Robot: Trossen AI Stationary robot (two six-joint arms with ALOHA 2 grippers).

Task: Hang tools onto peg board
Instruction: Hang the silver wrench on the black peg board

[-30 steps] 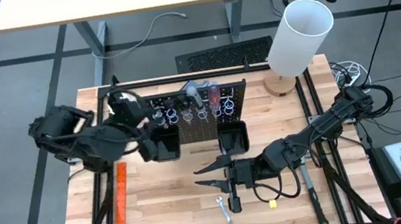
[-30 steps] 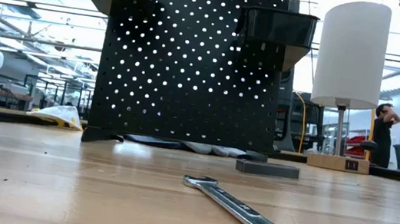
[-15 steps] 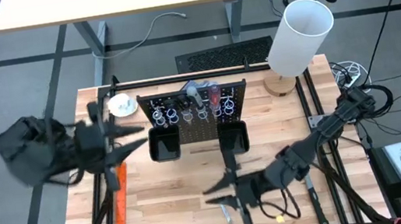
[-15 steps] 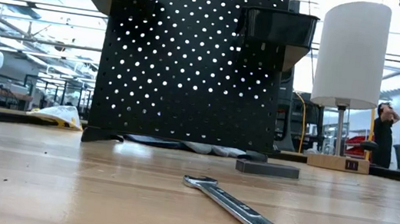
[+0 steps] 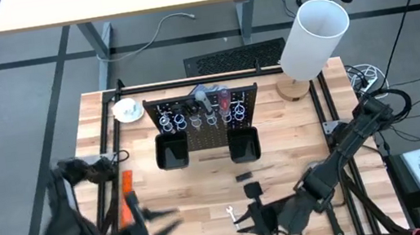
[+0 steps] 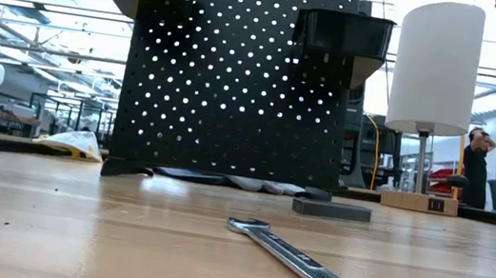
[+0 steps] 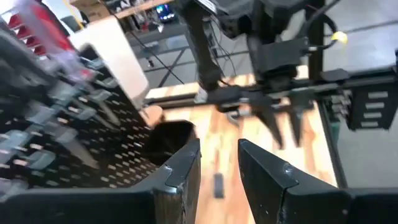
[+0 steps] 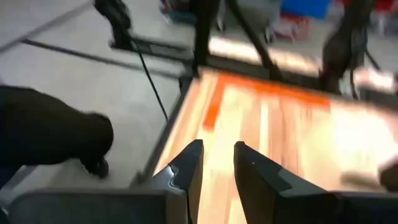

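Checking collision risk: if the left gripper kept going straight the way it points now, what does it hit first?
Judging by its wrist view, the left gripper points across bare table toward the right gripper. Nothing shows in between, so probably that arm first; depth is unclear.

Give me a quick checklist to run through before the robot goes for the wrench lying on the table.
1. Wrench lying free on the table: ok.
2. Right gripper empty, fingers apart: ok.
3. Right gripper down at the wrench: not ok; the low view shows no gripper near it.
4. Left gripper empty, fingers apart, away from the peg board: ok.
5. Free ring holder on the peg board: cannot tell.
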